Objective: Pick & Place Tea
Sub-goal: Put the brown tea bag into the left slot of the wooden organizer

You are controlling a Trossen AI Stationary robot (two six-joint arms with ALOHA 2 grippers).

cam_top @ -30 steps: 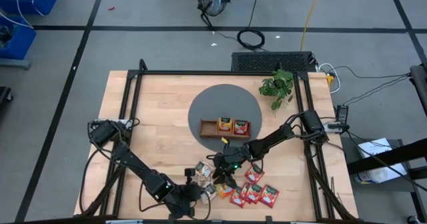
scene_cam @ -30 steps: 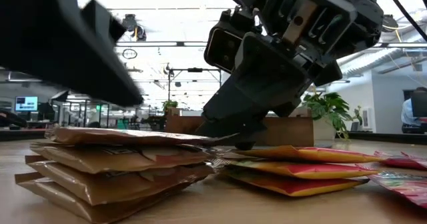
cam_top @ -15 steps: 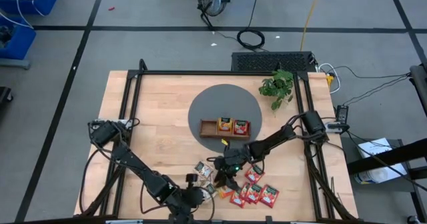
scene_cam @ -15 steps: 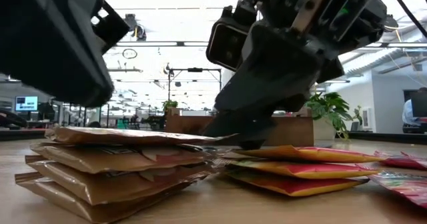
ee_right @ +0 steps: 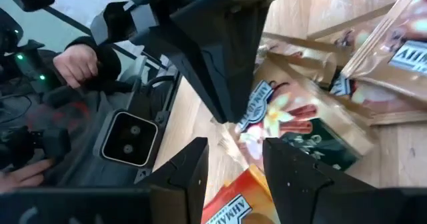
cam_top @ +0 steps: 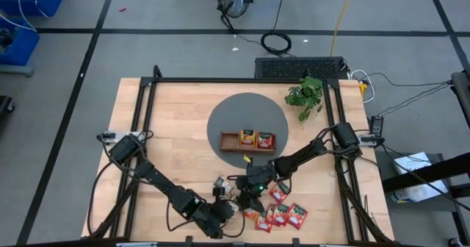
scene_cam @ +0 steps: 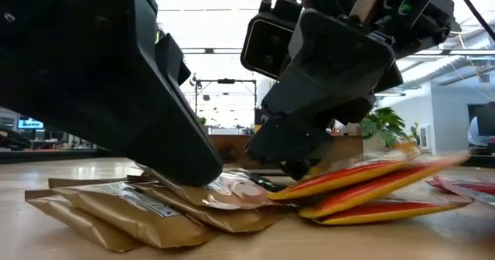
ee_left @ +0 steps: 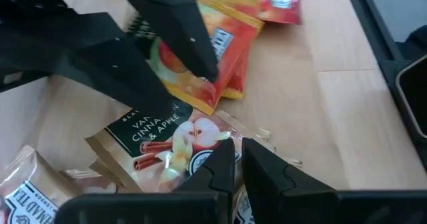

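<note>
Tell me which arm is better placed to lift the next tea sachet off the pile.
Probably the right. Its claw hangs open directly over the vanilla-cinnamon-apple sachet. The left claw is at the same pile with its fingers nearly shut, gripping nothing visible, so it would first have to open.

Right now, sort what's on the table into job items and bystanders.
Job: loose tea sachets at the near edge; two sachets already in the wooden tray; left hand and right hand among them.
Bystanders: potted plant; grey round mat.
</note>
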